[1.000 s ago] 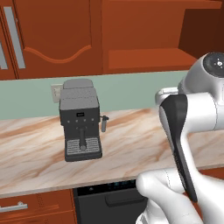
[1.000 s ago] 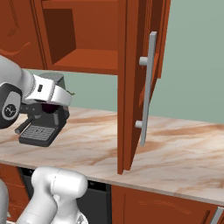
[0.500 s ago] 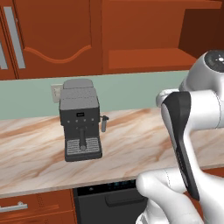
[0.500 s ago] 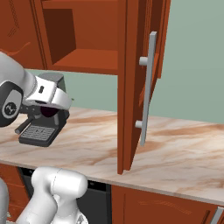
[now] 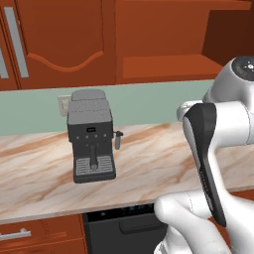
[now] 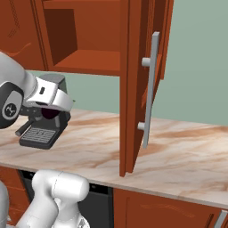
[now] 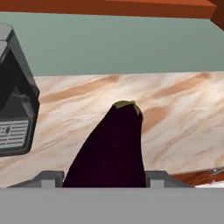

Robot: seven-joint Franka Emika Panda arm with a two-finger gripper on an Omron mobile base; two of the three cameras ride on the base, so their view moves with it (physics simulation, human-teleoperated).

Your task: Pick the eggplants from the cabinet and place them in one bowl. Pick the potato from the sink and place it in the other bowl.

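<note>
1. The claw (image 7: pixel 105 181) is closed around one eggplant (image 7: pixel 111 148), a dark purple fruit with a small green cap.
2. In the hand view the eggplant's long axis runs straight out from between the fingers, cap end farthest from the hand, pointing at the marbled tabletop (image 7: pixel 175 118) below.
3. In the right base view the same dark eggplant (image 6: pixel 48 112) hangs under the robot's white wrist, in the air just in front of a black coffee machine (image 6: pixel 42 129) that stands on the tabletop.
4. The cabinet (image 6: pixel 89 40) is above and to the right of the claw; its door (image 6: pixel 142 84) stands open, and the shelf (image 6: pixel 95 62) inside looks bare where it can be seen.
5. No bowl can be seen from here, so which way the eggplant must travel cannot be told; the carry is likely to need a wide swing or a drive of the base.
6. The sink, the potato and the second eggplant cannot be located from these views.
</note>
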